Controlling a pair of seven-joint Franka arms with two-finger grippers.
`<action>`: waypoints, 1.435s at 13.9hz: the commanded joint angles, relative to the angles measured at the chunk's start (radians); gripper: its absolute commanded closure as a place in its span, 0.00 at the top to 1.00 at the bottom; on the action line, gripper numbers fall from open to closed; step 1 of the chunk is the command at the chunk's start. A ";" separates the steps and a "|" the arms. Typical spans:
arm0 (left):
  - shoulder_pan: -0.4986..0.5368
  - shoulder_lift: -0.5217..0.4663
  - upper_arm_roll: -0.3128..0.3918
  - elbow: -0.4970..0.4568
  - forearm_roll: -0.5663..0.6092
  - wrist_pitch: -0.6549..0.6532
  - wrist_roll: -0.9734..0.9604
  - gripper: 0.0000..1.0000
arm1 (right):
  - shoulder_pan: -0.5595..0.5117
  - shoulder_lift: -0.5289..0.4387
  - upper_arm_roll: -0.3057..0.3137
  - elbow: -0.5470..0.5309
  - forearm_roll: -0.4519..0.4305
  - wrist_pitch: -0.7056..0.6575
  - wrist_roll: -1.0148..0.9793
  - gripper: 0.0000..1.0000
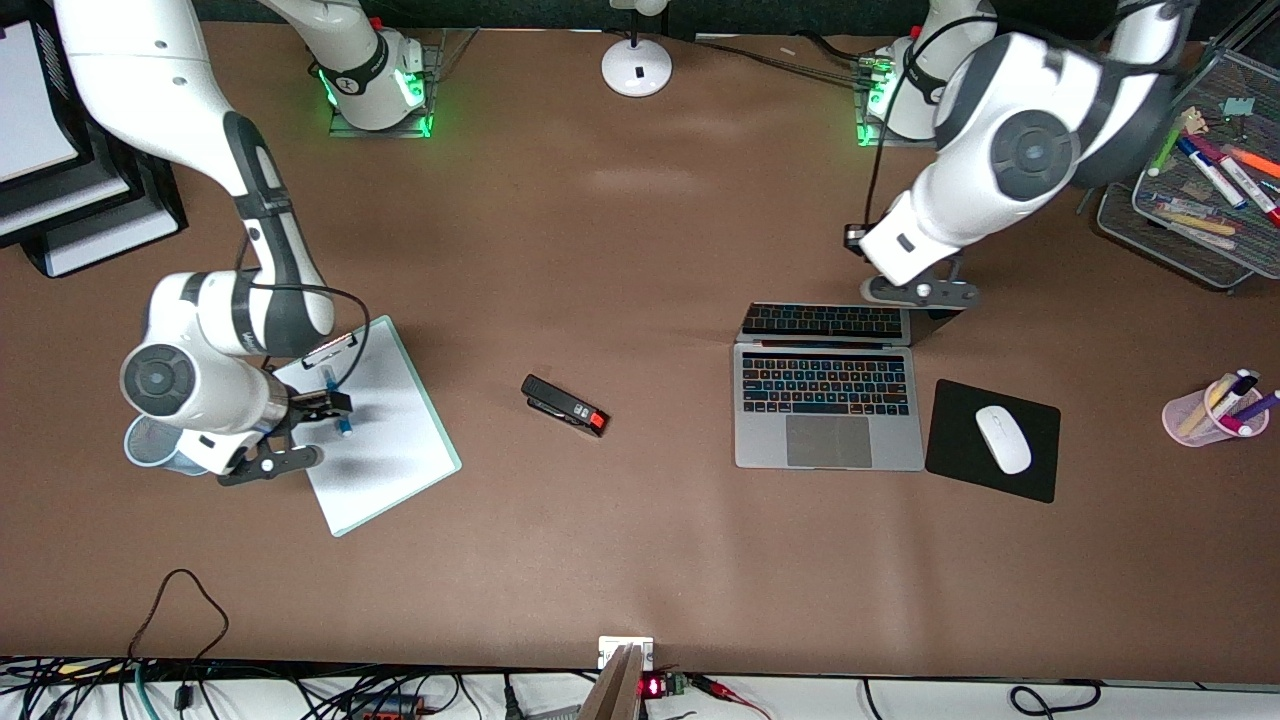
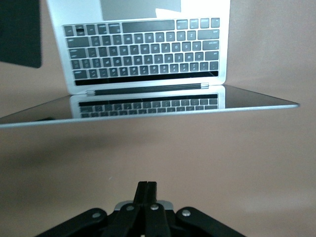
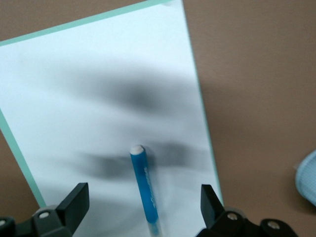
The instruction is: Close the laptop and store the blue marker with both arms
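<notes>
Lying on the white sheet of the clipboard (image 1: pixel 385 430) toward the right arm's end of the table, the blue marker (image 3: pixel 144 190) sits well inside the paper's green edge, pale tip showing. Your right gripper (image 3: pixel 143 202) hangs low over it with fingers (image 3: pixel 75 200) spread wide, one on each side, marker between them and not touched. Bare brown table (image 1: pixel 640 560) runs from the clipboard's edge toward the front camera. A black stapler (image 1: pixel 565 406) lies between clipboard and laptop, apart from both. The laptop (image 1: pixel 826 405) is open, lid tilted back low so the keys mirror in the screen. Your left gripper (image 2: pixel 146 193) is high over the table just past the lid's top edge, on the side toward the arm bases, fingertips pressed together with nothing in them, not touching the lid. A black mouse pad (image 1: pixel 960 465) with a white mouse (image 1: pixel 1003 439) lies just beside the laptop, toward the left arm's end; a pink pen cup (image 1: pixel 1200 418) stands farther that way. Open table in front of the trackpad edge.
</notes>
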 commanded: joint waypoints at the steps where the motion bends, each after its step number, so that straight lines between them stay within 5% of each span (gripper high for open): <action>1: 0.007 -0.014 -0.012 -0.090 -0.002 0.147 0.006 0.00 | 0.000 0.022 0.003 -0.005 0.016 0.023 -0.017 1.00; 5: 0.018 0.055 -0.009 -0.088 0.096 0.322 0.010 0.00 | -0.004 0.058 0.003 -0.008 0.017 0.055 -0.085 1.00; 12: 0.044 0.167 0.001 -0.074 0.114 0.607 0.041 0.00 | -0.008 0.080 0.005 -0.010 0.019 0.064 -0.162 0.62; 20: 0.073 0.381 0.010 0.088 0.218 0.724 0.075 0.00 | -0.005 0.092 0.005 -0.004 0.053 0.113 -0.162 0.54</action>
